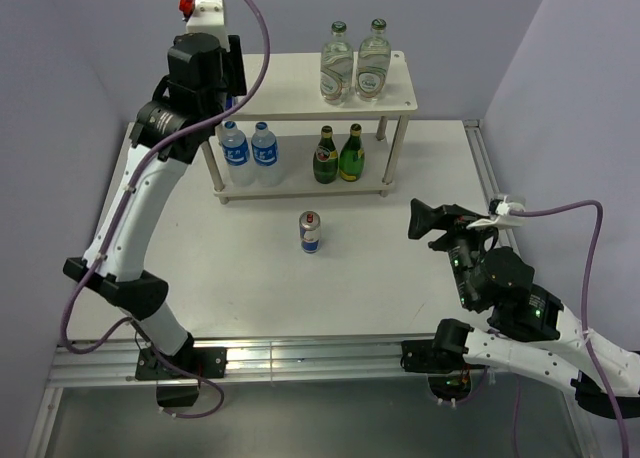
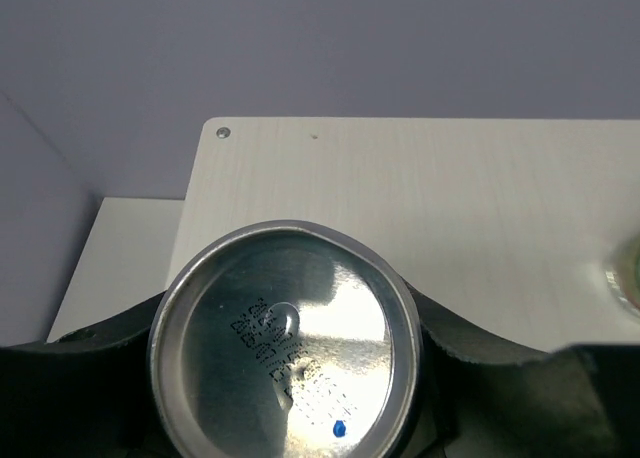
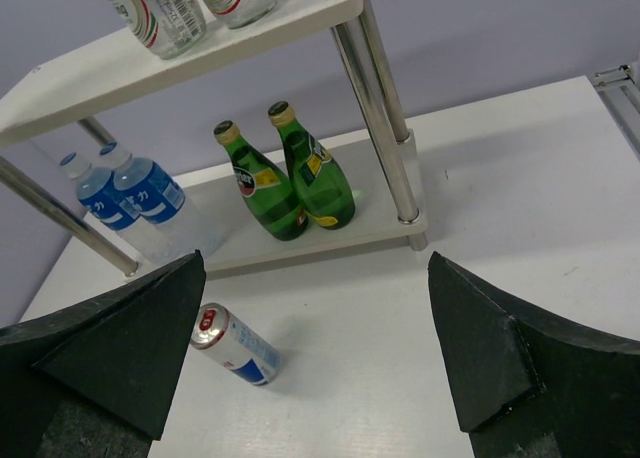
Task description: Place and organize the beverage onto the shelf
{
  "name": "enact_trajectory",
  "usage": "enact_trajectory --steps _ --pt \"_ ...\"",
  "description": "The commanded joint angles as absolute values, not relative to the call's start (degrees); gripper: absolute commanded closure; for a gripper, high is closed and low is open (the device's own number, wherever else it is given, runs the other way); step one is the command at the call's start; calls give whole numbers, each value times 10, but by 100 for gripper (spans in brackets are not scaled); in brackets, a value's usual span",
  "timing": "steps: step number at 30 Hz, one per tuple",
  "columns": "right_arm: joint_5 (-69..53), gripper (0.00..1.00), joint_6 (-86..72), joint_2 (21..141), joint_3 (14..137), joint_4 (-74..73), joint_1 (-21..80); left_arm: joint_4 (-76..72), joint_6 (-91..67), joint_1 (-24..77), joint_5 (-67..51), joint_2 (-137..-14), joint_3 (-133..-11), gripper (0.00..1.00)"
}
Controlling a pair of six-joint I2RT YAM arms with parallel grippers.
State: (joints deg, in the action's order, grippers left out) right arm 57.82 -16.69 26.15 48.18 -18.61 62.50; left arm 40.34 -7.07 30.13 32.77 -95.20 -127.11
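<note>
A white table (image 1: 250,288) stands between lavender walls (image 1: 60,58). The shelf (image 1: 290,90) sits at the middle of the far edge. On its top board, towards the right end, stand two clear bottles (image 1: 355,63) side by side. On the lower board are two water bottles (image 1: 250,150) on the left and two green bottles (image 1: 338,156) on the right. A loose can (image 1: 311,232) stands upright on the table just in front of the shelf.

The left gripper (image 2: 287,378) hangs over the left end of the top board, clamped on a held can (image 2: 285,328). Only the left wrist view shows that can's printed base and the board's corner screw hole (image 2: 223,133). The right gripper (image 1: 425,228), near the right edge, has its jaws spread wide with nothing between them. The right wrist view shows the loose can's red top, and cuts off the clear bottles' necks.
</note>
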Motion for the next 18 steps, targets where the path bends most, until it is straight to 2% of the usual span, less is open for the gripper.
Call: enact_trajectory --steps 1,8,18 --pt "584 1 -170 255 476 -178 628 372 -72 246 256 -967 -1298 100" --pt "578 1 -173 246 471 -179 629 320 -83 206 240 -987 -1268 100" --pt "580 2 -173 255 472 -178 629 273 -91 197 240 -996 -1217 100"
